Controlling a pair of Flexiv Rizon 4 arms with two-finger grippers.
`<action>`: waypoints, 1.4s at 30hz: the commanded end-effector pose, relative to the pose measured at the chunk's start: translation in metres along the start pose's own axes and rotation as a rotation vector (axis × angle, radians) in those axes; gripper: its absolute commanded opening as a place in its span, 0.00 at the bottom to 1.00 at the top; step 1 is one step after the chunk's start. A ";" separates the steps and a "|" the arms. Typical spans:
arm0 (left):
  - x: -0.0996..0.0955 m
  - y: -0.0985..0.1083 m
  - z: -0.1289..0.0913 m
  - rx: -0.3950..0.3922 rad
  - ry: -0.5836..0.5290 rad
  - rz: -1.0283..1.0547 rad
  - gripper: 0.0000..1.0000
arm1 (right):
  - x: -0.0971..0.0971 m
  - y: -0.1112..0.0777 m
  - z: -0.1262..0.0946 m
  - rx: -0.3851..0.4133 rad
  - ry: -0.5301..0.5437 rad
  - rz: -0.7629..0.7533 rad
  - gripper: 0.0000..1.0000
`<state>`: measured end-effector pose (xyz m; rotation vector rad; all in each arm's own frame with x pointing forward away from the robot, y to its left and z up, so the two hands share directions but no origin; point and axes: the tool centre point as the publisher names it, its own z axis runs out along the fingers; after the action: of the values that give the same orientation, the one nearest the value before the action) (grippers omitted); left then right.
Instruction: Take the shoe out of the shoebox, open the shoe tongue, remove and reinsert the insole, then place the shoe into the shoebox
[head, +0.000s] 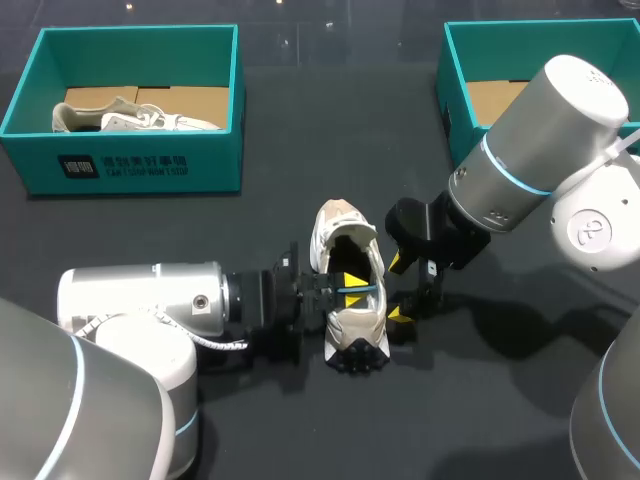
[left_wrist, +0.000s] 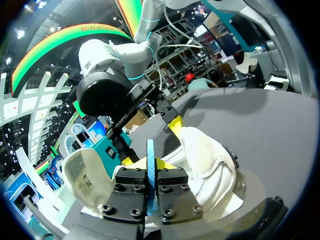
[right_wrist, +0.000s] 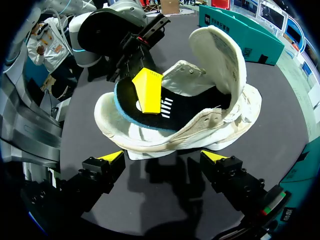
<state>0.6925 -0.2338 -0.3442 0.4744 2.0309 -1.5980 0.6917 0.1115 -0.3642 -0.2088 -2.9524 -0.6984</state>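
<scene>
A white sneaker (head: 350, 325) lies on the dark table, its tongue (head: 335, 218) folded up and away from the opening. My left gripper (head: 352, 290) reaches into the shoe from the left and is shut on the black, blue-edged insole (head: 347, 258). The left wrist view shows the insole's blue edge (left_wrist: 150, 150) pinched between the left gripper's (left_wrist: 151, 172) fingers. My right gripper (head: 400, 290) stands open just to the right of the shoe, touching nothing. In the right wrist view the shoe (right_wrist: 210, 125) lies ahead of the right gripper (right_wrist: 164, 159), with the insole (right_wrist: 190, 107) lifted at the heel end.
A teal shoebox (head: 140, 165) at the back left holds another pale shoe (head: 130, 118). A second teal shoebox (head: 462, 85) stands at the back right, partly behind my right arm (head: 540, 150).
</scene>
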 end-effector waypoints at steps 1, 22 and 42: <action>-0.006 0.015 0.015 -0.014 -0.019 -0.006 0.00 | 0.001 0.000 0.001 0.002 -0.003 0.001 1.00; -0.004 -0.022 -0.008 0.005 0.006 -0.083 0.36 | 0.001 0.000 0.001 0.002 -0.003 0.001 1.00; -0.002 0.014 0.018 -0.075 0.077 -0.017 0.00 | 0.001 0.000 0.001 0.002 -0.003 0.001 1.00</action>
<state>0.6956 -0.2348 -0.3511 0.4998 2.1213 -1.5459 0.6917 0.1115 -0.3641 -0.2089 -2.9524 -0.6984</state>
